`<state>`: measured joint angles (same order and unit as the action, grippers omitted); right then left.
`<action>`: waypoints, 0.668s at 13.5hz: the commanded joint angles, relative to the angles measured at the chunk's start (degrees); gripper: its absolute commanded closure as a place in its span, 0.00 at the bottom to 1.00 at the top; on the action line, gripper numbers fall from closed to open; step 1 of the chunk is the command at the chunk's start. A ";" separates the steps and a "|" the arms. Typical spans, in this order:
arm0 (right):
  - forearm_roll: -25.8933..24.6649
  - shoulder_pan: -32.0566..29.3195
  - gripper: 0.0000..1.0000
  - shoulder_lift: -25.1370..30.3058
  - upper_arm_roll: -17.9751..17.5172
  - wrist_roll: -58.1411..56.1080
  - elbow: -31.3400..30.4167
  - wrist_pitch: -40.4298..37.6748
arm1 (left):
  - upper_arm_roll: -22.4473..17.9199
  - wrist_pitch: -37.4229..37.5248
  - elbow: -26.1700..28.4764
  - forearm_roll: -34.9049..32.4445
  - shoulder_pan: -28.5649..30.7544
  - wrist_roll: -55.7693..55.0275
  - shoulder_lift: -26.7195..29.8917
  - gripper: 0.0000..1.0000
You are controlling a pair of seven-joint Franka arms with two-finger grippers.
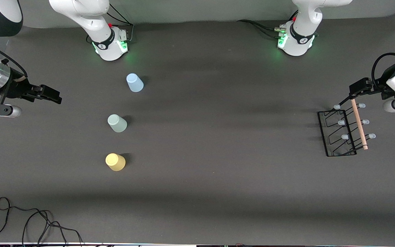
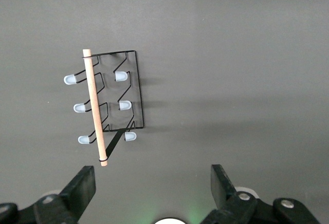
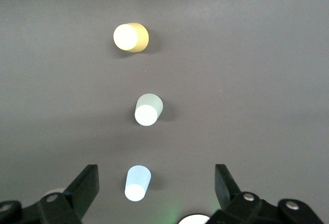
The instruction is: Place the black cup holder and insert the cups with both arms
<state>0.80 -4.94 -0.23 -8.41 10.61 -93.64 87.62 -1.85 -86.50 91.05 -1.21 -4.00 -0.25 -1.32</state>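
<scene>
Dark tabletop [image 1: 218, 137]: black wire cup holder [image 1: 341, 132], wooden handle, pale-tipped pegs.

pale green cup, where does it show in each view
Front view: pale green cup, middle of the row, between the light blue cup and the yellow cup.
Left wrist view: not in it.
Right wrist view: centre.
Shared landmark: the yellow cup.

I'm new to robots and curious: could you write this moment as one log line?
black cup holder: on table, empty | cups: upside down in a row, untouched | left gripper: open above holder | right gripper: open, waiting
</scene>
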 commanded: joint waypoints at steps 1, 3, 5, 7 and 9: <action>-0.18 0.02 0.00 0.93 -0.03 0.29 -0.66 0.09 | -0.70 0.37 2.02 -0.90 2.14 2.78 1.66 0.00; -0.18 0.02 0.00 0.93 -0.03 0.20 -0.67 0.00 | -0.78 -0.85 5.00 -0.98 6.78 6.91 3.33 0.00; -0.18 0.02 0.00 0.93 0.06 0.29 -0.49 0.35 | -0.78 -4.44 10.26 -1.77 11.88 12.07 6.22 0.00; -0.18 -0.07 0.00 1.02 0.15 0.38 -0.23 0.36 | -0.70 -6.31 12.83 -1.78 15.76 16.76 8.08 0.00; -0.18 -0.50 0.00 0.93 0.15 0.38 0.30 0.27 | -0.70 -6.48 14.06 -1.86 15.78 16.86 8.70 0.00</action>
<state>0.80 -4.95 -0.04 -8.32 10.61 -93.59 87.67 -3.24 -91.28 101.24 -2.17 12.16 16.15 4.24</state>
